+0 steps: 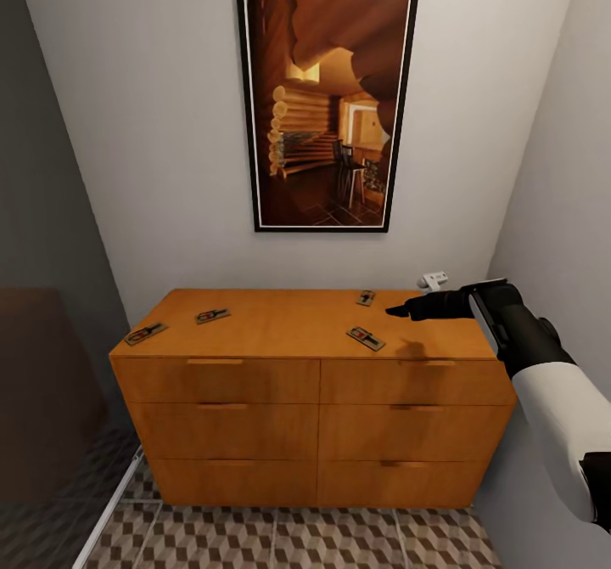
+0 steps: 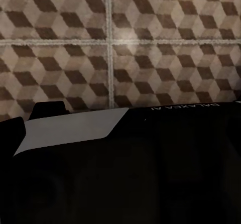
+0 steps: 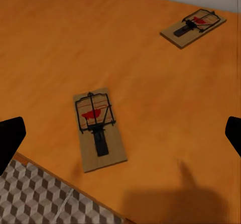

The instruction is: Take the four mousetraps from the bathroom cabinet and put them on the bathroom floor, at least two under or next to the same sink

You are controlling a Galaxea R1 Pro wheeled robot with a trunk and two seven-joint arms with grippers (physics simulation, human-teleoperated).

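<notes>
Four mousetraps [image 1: 366,338] sit atop cabinet [image 1: 314,399]; right gripper [image 3: 120,133] hovers w/ jaws spread, empty. Risk: nudging trap off front edge.

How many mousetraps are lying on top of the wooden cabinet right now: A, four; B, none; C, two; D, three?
A: the head view shows four mousetraps on the cabinet top, two near its left end and two near the right gripper, at and.
</notes>
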